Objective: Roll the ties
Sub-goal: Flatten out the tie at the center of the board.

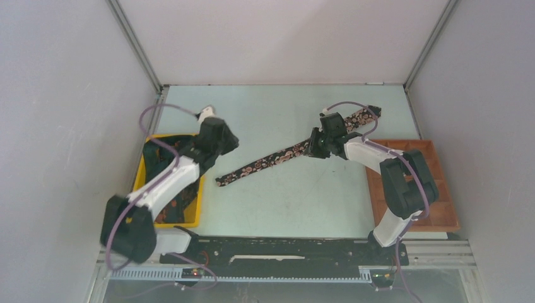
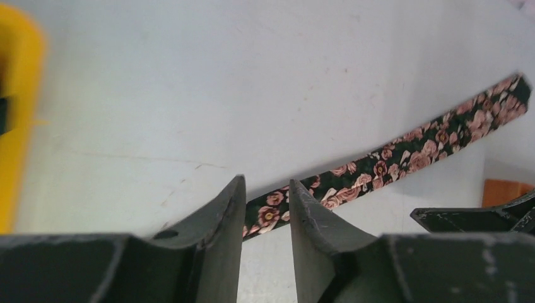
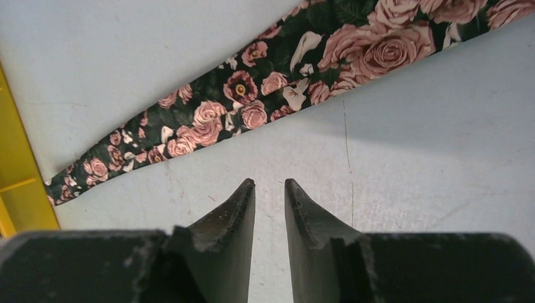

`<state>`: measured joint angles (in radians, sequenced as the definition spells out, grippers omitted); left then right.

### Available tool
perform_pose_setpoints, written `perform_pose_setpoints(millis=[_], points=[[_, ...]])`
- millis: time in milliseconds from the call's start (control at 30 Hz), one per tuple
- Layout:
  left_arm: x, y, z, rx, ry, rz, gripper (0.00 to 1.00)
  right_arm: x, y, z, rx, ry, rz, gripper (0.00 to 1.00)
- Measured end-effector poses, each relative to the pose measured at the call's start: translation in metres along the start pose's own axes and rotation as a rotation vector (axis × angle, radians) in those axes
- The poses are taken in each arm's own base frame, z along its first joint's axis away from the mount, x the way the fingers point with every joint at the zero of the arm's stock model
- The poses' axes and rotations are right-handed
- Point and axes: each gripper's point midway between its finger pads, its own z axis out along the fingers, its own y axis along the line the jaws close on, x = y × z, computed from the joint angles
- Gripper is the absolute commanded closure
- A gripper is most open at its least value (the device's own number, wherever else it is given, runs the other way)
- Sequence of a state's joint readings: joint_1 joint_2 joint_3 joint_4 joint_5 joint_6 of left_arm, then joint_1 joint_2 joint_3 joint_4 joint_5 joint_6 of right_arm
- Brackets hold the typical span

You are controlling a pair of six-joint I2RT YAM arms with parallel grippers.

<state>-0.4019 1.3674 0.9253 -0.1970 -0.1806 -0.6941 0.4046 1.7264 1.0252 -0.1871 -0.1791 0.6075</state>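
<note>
Fingers on both arms stand slightly spread and grip nothing as one tie (image 1: 271, 158) lies flat and unrolled on the surface (image 1: 284, 208). It runs on a slant from its narrow end, just beside the yellow bin (image 1: 183, 223) at the left edge, to its wide end near the far right corner. Left fingers (image 2: 221, 214) hover by the narrow end, which shows through the gap between them in the left wrist view. Right fingers (image 3: 236, 211) hang over the tie's wider half, the cloth lying just beyond their tips. Dark patterned cloth (image 1: 153, 158), probably more ties, sits in the bin, and a brown tray (image 1: 435, 225) with compartments stands at the right edge. Rolling has not begun, so the step in hand looks to be a first pinch on one end. A tidy roll is likeliest started from the narrow end. The left fingers would need to drop on the very tip, close across its full width and turn it over itself, while the right fingers press the cloth further up to keep it taut and straight. Thin fabric flat on a hard surface is awkward to get under, and a pinch that catches only one edge may skew the roll or let it spring loose
</note>
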Motion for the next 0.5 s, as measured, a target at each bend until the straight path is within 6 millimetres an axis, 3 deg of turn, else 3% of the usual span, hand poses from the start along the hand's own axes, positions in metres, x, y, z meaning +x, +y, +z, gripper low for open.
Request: perform_pose_setpoints(millis=[233, 500], points=[[0.030, -0.050, 0.073, 0.045, 0.245, 0.120, 0.70, 0.017, -0.014, 0.018, 0.032, 0.063, 0.005, 0.89], [0.065, -0.091, 0.115, 0.109, 0.399, 0.166, 0.71, 0.022, -0.012, 0.032, -0.001, 0.080, 0.007, 0.91]])
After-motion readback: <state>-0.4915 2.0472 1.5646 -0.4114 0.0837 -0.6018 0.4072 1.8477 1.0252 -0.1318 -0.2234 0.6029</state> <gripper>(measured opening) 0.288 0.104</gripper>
